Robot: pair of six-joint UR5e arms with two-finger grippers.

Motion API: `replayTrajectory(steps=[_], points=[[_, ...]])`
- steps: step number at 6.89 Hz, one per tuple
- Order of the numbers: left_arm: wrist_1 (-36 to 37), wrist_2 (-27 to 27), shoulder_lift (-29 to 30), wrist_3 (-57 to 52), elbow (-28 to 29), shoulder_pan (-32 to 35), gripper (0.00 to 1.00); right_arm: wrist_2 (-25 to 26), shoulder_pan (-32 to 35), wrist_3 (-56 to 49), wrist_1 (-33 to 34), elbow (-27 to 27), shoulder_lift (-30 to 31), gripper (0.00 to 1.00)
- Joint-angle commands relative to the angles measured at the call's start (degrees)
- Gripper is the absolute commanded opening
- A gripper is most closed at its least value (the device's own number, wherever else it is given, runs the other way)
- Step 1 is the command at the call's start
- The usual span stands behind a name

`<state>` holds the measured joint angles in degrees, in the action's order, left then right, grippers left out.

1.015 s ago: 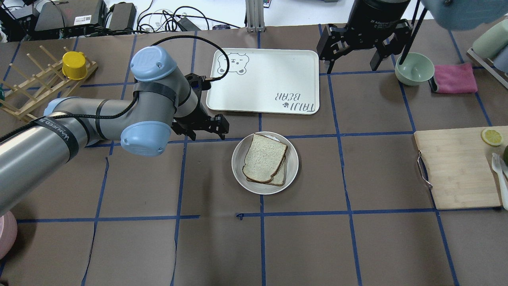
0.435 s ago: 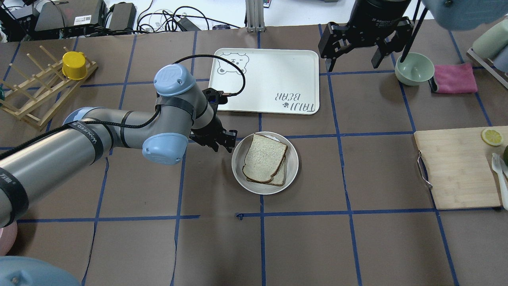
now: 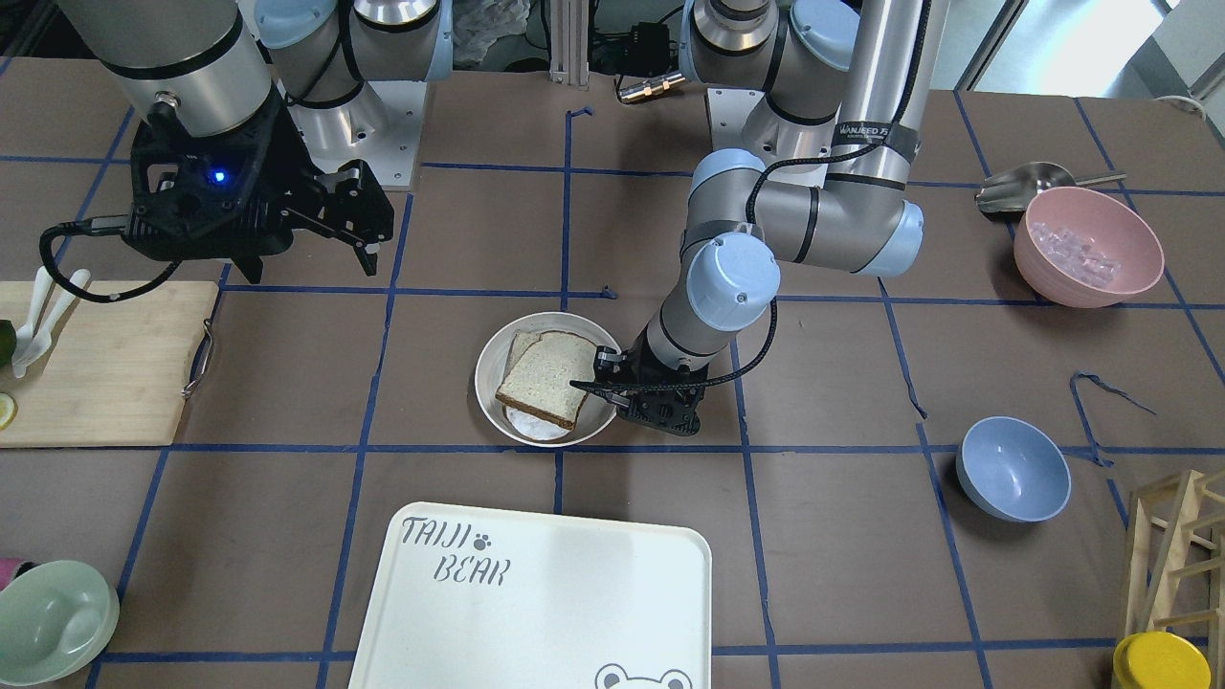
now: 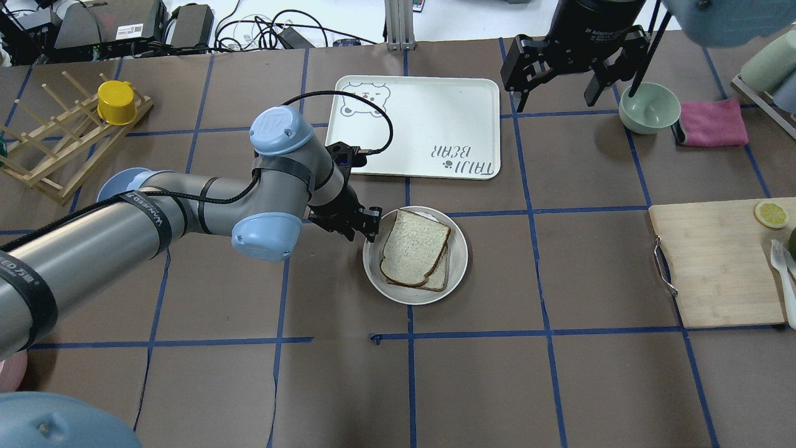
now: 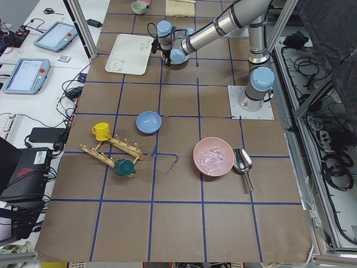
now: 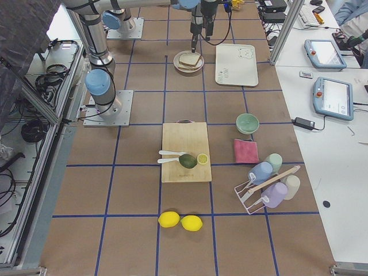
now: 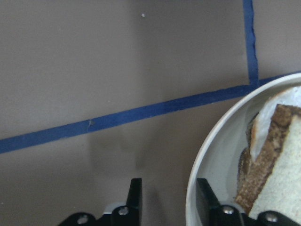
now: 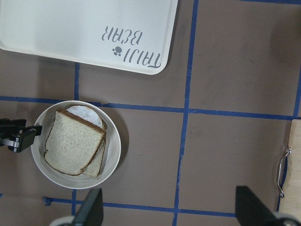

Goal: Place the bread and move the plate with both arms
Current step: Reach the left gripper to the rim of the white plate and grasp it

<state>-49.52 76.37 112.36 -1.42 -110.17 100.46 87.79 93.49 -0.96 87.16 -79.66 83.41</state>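
The round cream plate (image 4: 459,252) lies mid-table and holds the bread (image 4: 413,246), a pale slice with a dark crust lying on a tan slice (image 4: 440,277). My left gripper (image 4: 362,233) is low at the plate's left rim and part shut. In the left wrist view one finger (image 7: 135,197) is outside the rim (image 7: 211,141) and the other is at its inner side, near the bread (image 7: 282,155). My right gripper (image 4: 553,93) hangs open and empty, high at the back right. Its wrist view shows the plate (image 8: 115,155) and bread (image 8: 73,141) below.
The white TAIJI BEAR tray (image 4: 423,124) lies just behind the plate. A green bowl (image 4: 648,107) and pink cloth (image 4: 712,122) are back right, a cutting board (image 4: 715,261) right, a wooden rack with a yellow cup (image 4: 116,102) back left.
My left arm has swung right and lowered, bringing its gripper from beside the tray's corner to the plate's left rim. The right gripper stays about where it was.
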Motion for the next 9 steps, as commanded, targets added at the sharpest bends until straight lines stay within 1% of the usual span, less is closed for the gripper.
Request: replayTrajectory(steps=[1,2,4,5,7,8,9], points=[[0.1,-0.1,0.5,0.7,0.0,1.3,0.12,0.0,-0.1,0.0,0.1,-0.1,0.0,1.0],[0.0,-0.3,0.8,1.1,-0.1,1.4,0.0,-0.1,-0.2,-0.1,0.2,-0.1,0.0,1.0],[0.0,0.0,0.7,1.1,0.1,1.4,0.0,-0.2,-0.2,-0.1,0.3,-0.6,0.0,1.0],[-0.6,0.1,-0.4,1.0,0.4,1.1,0.0,-0.2,-0.2,0.1,0.3,-0.6,0.0,1.0],[-1.4,0.1,-2.0,1.0,1.2,-2.4,0.0,-0.3,-0.2,0.1,0.4,-0.6,0.0,1.0],[-3.2,-0.3,-3.0,1.1,2.4,-3.5,0.0,-0.3,-0.2,0.1,0.8,-0.6,0.0,1.0],[-7.2,-1.7,-3.8,1.1,4.5,-4.8,0.0,-0.3,-0.2,0.0,0.9,-0.6,0.0,1.0]])
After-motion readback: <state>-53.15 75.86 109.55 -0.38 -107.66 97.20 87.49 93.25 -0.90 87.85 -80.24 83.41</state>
